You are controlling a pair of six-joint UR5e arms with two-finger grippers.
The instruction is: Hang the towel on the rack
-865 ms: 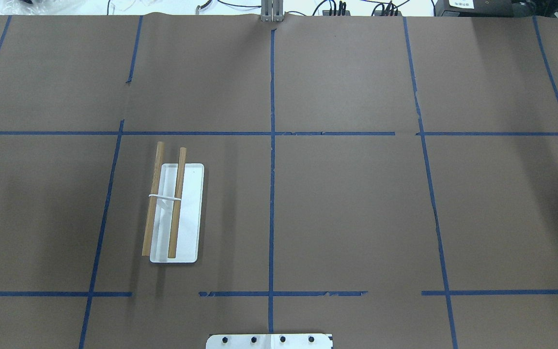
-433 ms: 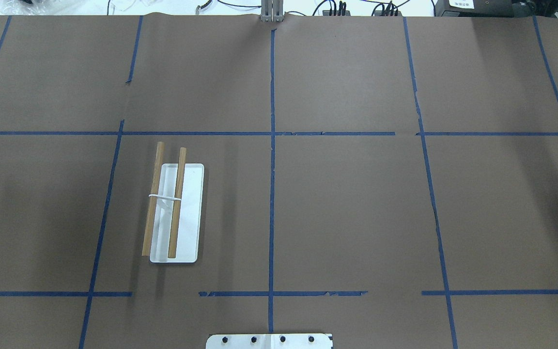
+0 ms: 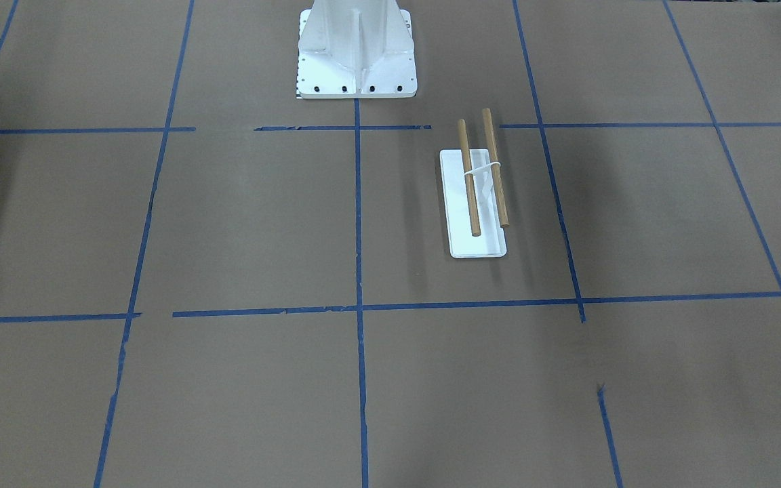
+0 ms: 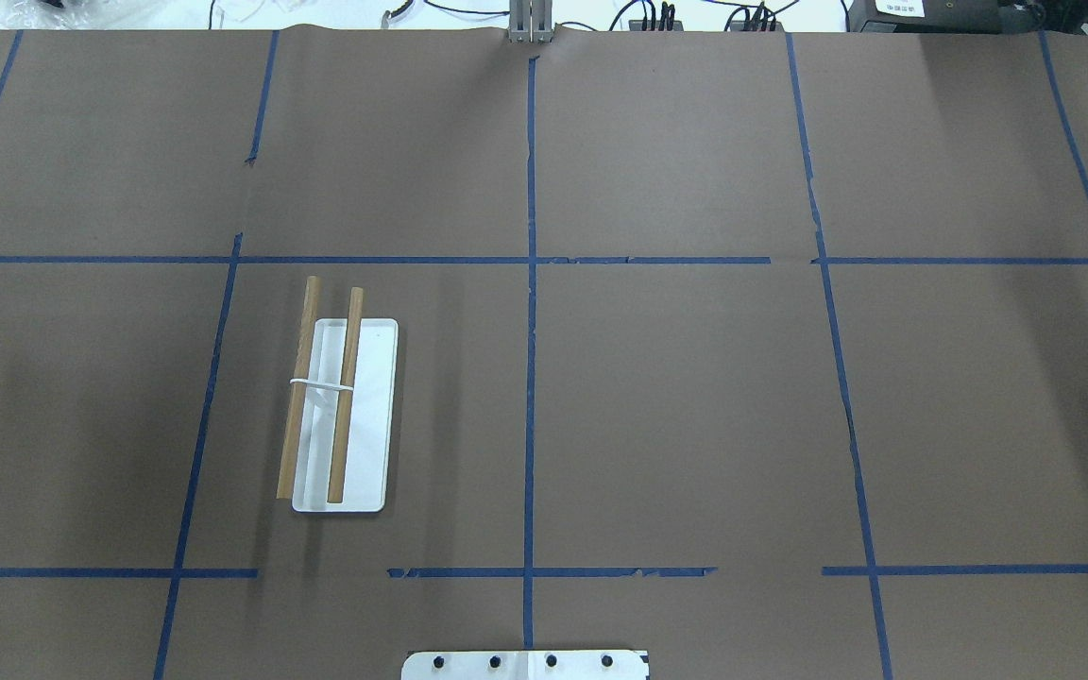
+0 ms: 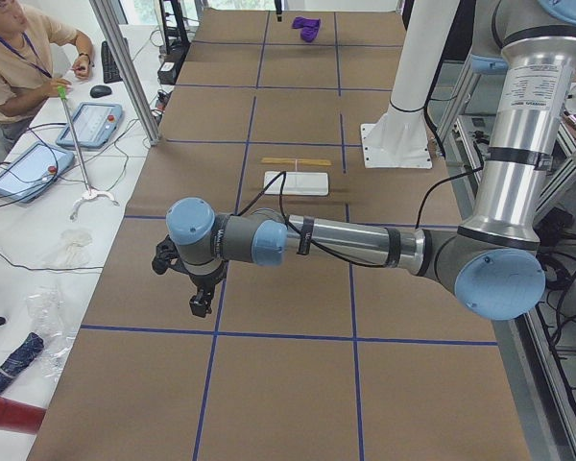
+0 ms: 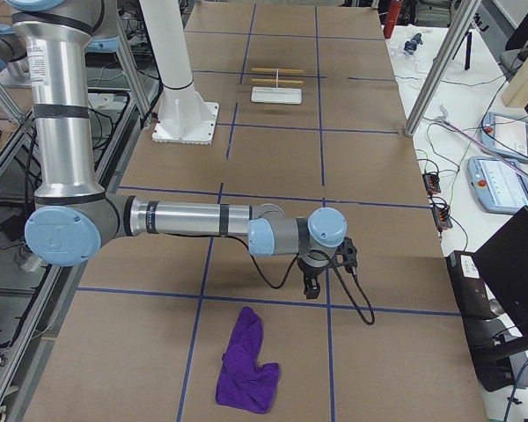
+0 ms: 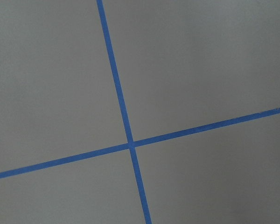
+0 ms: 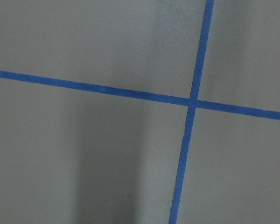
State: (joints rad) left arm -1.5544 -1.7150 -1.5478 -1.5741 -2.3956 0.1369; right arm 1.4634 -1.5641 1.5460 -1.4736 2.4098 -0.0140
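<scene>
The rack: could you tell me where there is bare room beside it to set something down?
Bare paper borders the rack on every side: widest between it and the centre tape line, and beyond that line. Only the white pedestal stands near, toward the robot. The towel lies far off, by the right gripper.

Brown paper [image 4: 695, 397] covers the table, marked into large squares by blue tape [image 4: 531, 397]. Along its edge in the left side view, a person in a tan shirt [image 5: 24, 58] sits at a white desk [image 5: 29, 226] holding two tablets [image 5: 88, 123] and cables.
</scene>
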